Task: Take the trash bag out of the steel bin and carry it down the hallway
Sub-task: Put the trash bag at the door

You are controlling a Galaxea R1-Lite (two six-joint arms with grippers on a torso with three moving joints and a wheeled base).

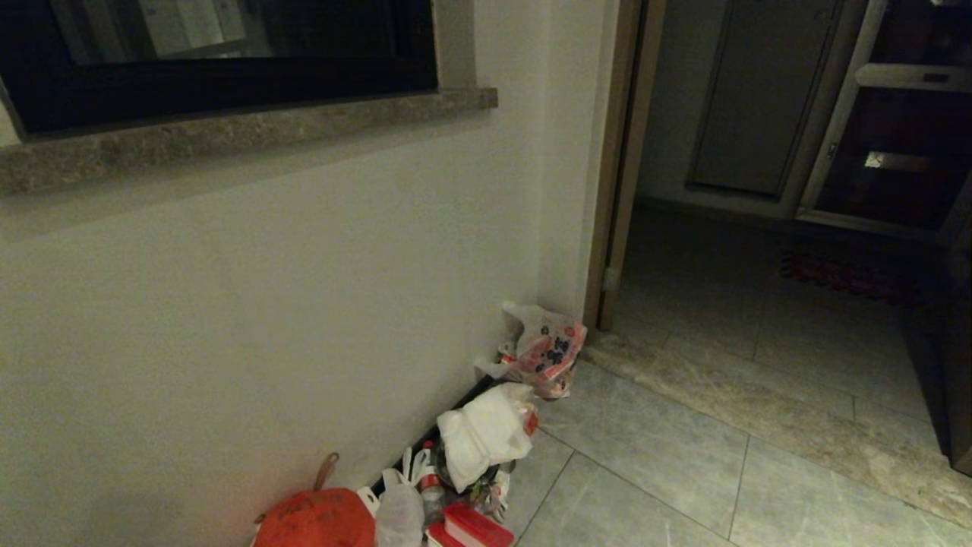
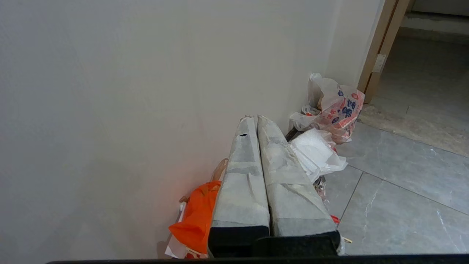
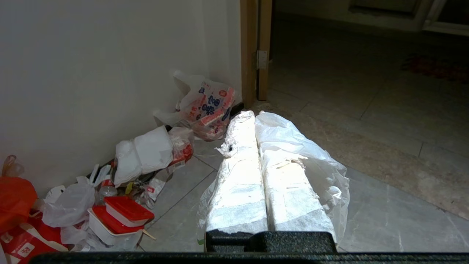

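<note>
The trash bag (image 3: 324,172), thin translucent whitish plastic, drapes over and down both sides of my right gripper (image 3: 253,116), whose wrapped fingers are pressed together on it. It hangs just above the hallway's grey floor tiles (image 3: 395,223). In the left wrist view my left gripper (image 2: 255,118) is shut with nothing in it and points at the pale wall (image 2: 128,91) above the rubbish. The steel bin is out of view. Neither gripper shows in the head view.
Rubbish lines the wall's foot: a white bag with red and blue print (image 1: 548,349), a white plastic wad (image 1: 482,434), an orange bag (image 1: 315,520), red-lidded boxes (image 1: 474,526). A brown door frame (image 1: 623,167) and stone threshold (image 1: 759,410) lead into a dark room.
</note>
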